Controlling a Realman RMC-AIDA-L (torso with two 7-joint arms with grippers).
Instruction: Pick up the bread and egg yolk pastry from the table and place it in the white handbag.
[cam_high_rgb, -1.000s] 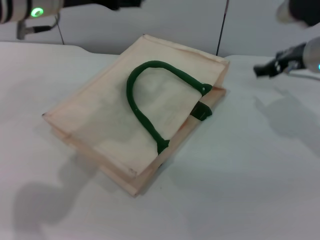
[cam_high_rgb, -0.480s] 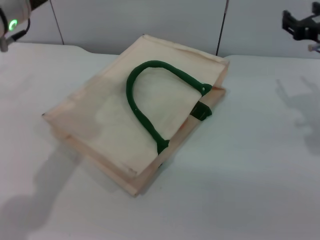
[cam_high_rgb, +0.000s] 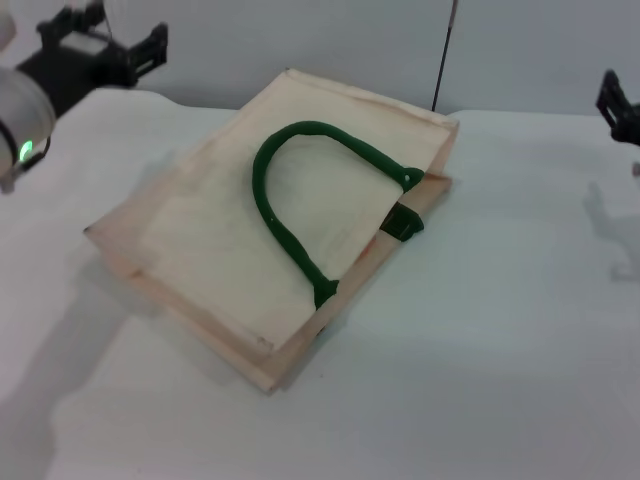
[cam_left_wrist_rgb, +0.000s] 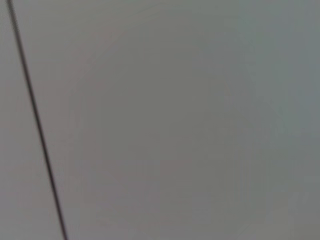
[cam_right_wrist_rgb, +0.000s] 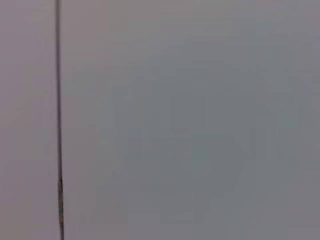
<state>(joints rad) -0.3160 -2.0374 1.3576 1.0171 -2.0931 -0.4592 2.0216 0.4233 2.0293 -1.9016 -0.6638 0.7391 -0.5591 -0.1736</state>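
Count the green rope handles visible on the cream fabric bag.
1: the dark green rope handle loops across the top face of the cream fabric handbag. A second may lie hidden underneath.

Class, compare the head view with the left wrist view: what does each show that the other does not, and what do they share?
Only the head view shows the white handbag lying flat on the table with its green handle on top, the left claw raised at the far left, and the right claw at the right edge. The left wrist view, unlike the head view, gives a close look at a plain grey wall. Both show a thin dark line on that wall. Neither shows bread or pastry.
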